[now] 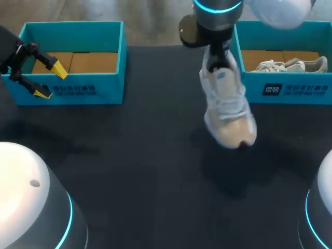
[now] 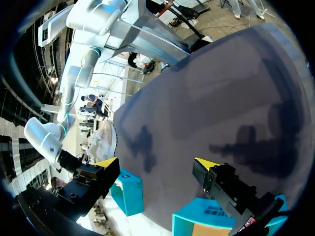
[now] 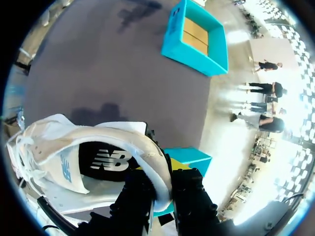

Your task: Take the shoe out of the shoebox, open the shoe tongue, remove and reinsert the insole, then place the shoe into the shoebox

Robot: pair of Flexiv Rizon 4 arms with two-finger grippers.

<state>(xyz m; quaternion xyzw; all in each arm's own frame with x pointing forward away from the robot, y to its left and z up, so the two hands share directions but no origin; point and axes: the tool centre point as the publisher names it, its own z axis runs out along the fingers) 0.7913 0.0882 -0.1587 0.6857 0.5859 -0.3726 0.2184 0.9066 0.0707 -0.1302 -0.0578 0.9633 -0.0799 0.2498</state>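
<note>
Soft overhead light leaves the dark worktop (image 1: 145, 145) dim, and the raised white sneaker (image 1: 228, 111) casts a faint, diffuse shadow below itself. Darker, blotchy shadows cross the worktop in the left wrist view. Hard glare burns out the background in the right wrist view.

White arms (image 1: 26, 202) with cyan rings (image 1: 69, 210); black left hand (image 1: 51, 81) (yellow fingertips (image 1: 59, 69)).

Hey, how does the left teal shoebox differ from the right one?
The left shoebox shows its bare brown bottom; the right shoebox holds a white sneaker. The open left pincer hangs by the left shoebox; the right pincer, gripping a second sneaker, is near the right shoebox. Both are teal and open-topped.
</note>
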